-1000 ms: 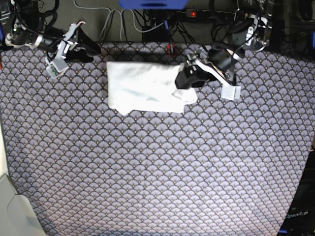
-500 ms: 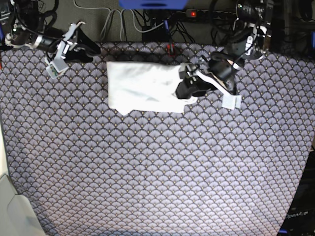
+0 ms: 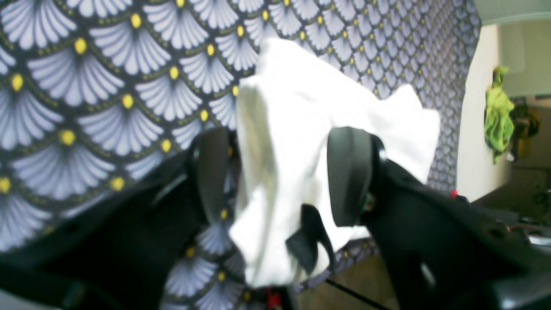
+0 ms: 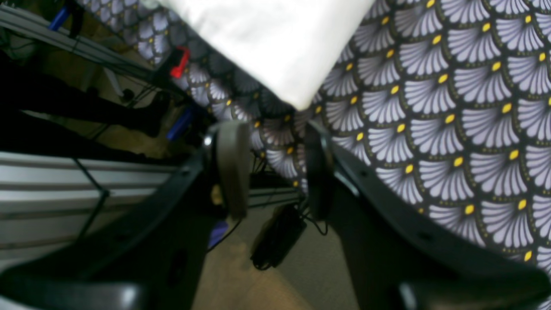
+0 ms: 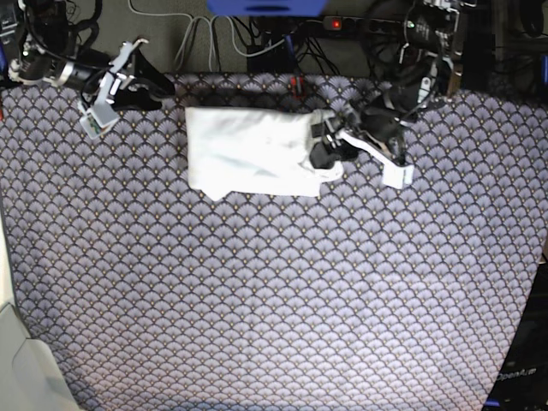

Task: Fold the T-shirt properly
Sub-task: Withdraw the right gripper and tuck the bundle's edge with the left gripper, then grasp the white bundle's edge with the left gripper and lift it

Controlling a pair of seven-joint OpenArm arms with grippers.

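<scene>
The white T-shirt [image 5: 253,154] lies folded into a rectangle near the table's back edge, plain side up. My left gripper [image 5: 324,151] is at its right edge. In the left wrist view its fingers [image 3: 348,172] stand partly apart above a rumpled bunch of the T-shirt [image 3: 292,142], so the left gripper [image 3: 280,172] is partly open. My right gripper [image 5: 147,86] hangs over the back left edge, apart from the shirt. In the right wrist view the right gripper [image 4: 275,168] is open and empty, with a T-shirt corner [image 4: 267,43] just ahead of it.
The table carries a grey fan-patterned cloth [image 5: 274,300]. Cables and a power strip [image 5: 342,23] run behind the back edge. A pale object [image 5: 17,368] sits at the front left corner. A green item [image 3: 499,112] hangs beyond the table.
My left arm has swung, its wrist shifting toward the front, while the gripper stays at the shirt's right edge. The right arm has not moved.
</scene>
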